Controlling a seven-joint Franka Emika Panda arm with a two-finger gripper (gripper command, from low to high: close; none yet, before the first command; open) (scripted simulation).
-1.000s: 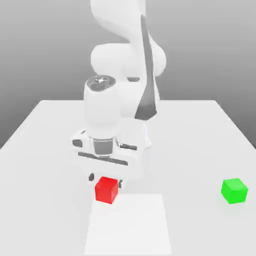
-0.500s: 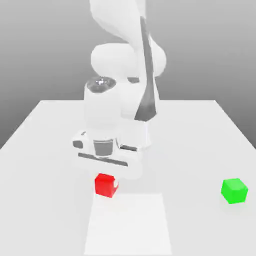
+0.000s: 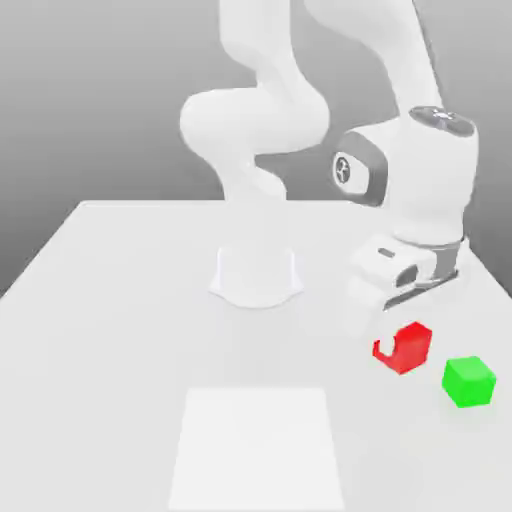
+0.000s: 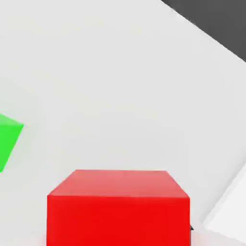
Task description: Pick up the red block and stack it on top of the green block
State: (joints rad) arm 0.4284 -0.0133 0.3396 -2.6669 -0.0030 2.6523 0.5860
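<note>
One green block (image 3: 469, 381) beside clawed red block (image 3: 404, 347)

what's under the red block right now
Nothing visible: the red block, clamped in the gripper, hangs above the bare table. The green block sits apart toward the exterior view's right. The block's underside is hidden.

A red block (image 4: 118, 206) is seen close up, its top face and one side face visible. A green block (image 4: 7, 139) is partly seen near it on the white table (image 4: 105, 72), whose edge meets a dark background.
</note>
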